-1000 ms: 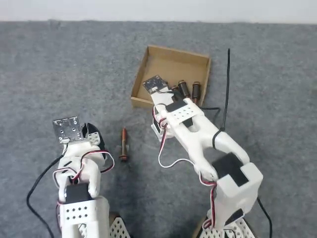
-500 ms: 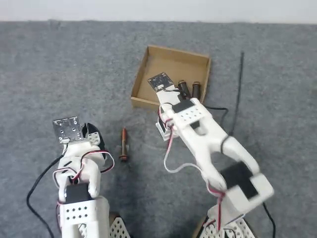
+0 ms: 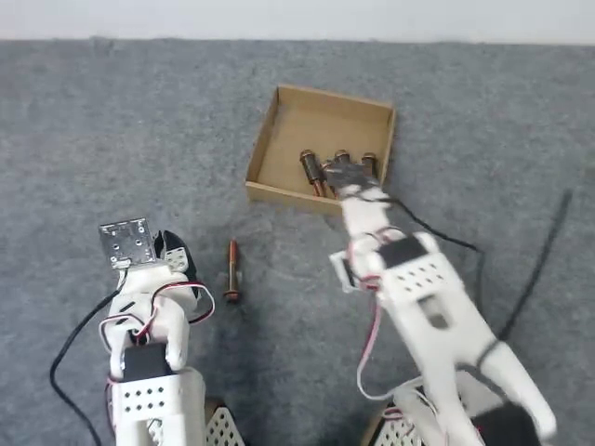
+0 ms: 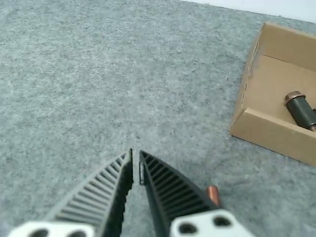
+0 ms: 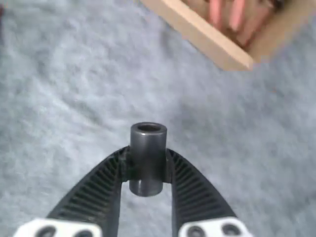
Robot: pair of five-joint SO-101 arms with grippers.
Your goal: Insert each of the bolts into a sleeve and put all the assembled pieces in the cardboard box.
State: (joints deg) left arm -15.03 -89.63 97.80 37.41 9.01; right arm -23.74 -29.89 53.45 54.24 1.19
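Currently the right gripper [image 5: 147, 154] clamps one dark cylindrical metal sleeve [image 5: 148, 140]; the left gripper [image 4: 136, 160], all but closed, holds nothing. One copper bolt [image 3: 231, 269] lies at 7 o'clock from the brown cardboard box [image 3: 279, 192], which holds four assembled pieces [image 3: 311, 173].

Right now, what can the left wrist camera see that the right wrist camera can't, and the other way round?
Only the left wrist view: the left pincer, empty and closed, with the end of a loose bolt on the floor just past it. Only the right wrist view: the right pincer gripping an empty black sleeve. Both: the cardboard box with pieces inside, blurred in the right view, and grey carpet.
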